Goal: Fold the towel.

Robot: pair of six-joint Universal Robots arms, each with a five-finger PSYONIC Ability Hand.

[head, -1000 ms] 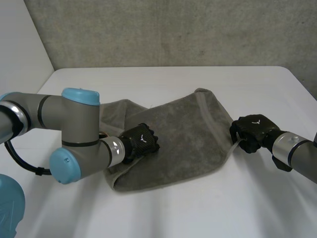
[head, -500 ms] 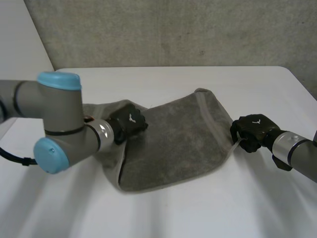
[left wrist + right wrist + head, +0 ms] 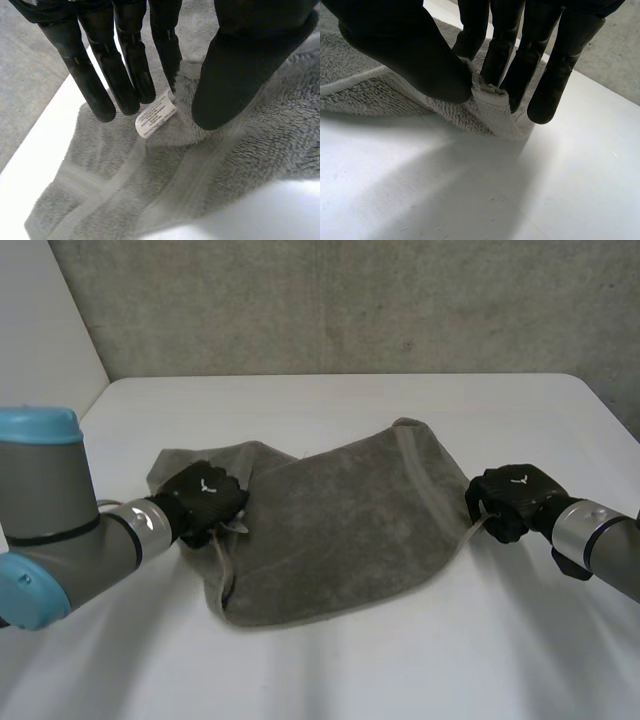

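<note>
Towel lies rumpled on the white bench, one flap doubled over along the edge nearest the robot's left arm, so the fold is started but not neat. The left hand sits on that edge of the towel. Its fingers and thumb are closed on a raised ridge of cloth, right beside the towel's small white label. The right hand is at the towel's opposite end and pinches the corner tip there between its thumb and fingers.

Both holds look shallow. The right hand has only a small nub of corner, which could pull free if the towel is stretched or lifted quickly. The left hand's pinch may catch just the upper layer, so carrying it across could peel that layer away and leave the lower one bunched under the towel. Uneven pull between the two hands would drag the whole towel sideways instead of turning it over, and the edges would end up misaligned.
</note>
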